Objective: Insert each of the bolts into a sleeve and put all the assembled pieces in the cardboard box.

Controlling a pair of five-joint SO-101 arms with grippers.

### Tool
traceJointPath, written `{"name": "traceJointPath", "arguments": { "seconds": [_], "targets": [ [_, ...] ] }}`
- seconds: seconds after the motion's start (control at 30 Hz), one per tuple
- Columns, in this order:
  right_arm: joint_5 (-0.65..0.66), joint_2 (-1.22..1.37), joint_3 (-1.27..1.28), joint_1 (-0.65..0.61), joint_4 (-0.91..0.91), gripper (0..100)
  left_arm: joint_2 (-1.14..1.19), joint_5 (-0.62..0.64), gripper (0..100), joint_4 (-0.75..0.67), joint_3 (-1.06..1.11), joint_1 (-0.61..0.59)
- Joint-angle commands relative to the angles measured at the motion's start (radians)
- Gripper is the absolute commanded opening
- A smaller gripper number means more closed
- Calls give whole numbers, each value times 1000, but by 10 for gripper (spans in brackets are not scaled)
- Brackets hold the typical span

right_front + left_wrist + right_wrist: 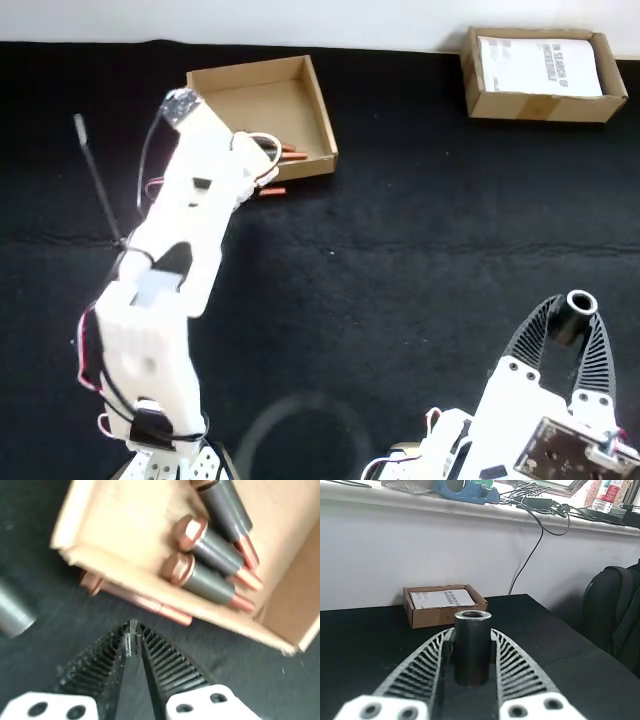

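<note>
In the upper left of the high view the left arm stretched up to the cardboard box [300,85]. The left gripper [132,632] hung just outside the box's near wall, its fingers pressed together on nothing. Inside the box lay three assembled pieces [210,555] side by side, each a copper-coloured bolt pushed through a dark grey sleeve. One bare bolt [135,600] lay on the black table [400,250], touching the outside of that same wall. A loose sleeve [12,612] sat on the table near it but apart from it. At the lower right of the high view the right gripper [580,318] was clamped around a held sleeve [472,652], which stood upright between the ribbed fingers with its open bore facing up. A second box [540,75] with a printed sheet in it stood at the upper right, well apart from all this. The bare bolt looked like solid metal: stiff, probably heavy for its size, and smooth enough on its round shank to roll or slip. Because it lay tight against the cardboard, one finger would probably have trouble getting in on the wall side. The likelier hold was across the shank close to the hex head, leaving the threaded end free to enter a bore. The sleeves seemed rigid, slick tubes, best gripped around the middle so that both ends stayed open.
</note>
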Motion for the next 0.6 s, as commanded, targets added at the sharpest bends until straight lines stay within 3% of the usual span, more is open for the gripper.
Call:
{"name": "traceJointPath", "arguments": {
  "seconds": [0.0,0.33,0.57],
  "targets": [
    [17,1,2,10,-15,6,79,28,10,-11,-173,-27],
    [17,5,19,10,-21,6,285,32,14,40,-449,-79],
    [15,2,97,10,-111,6,346,74,151,173,-519,-79]
  ]
}}
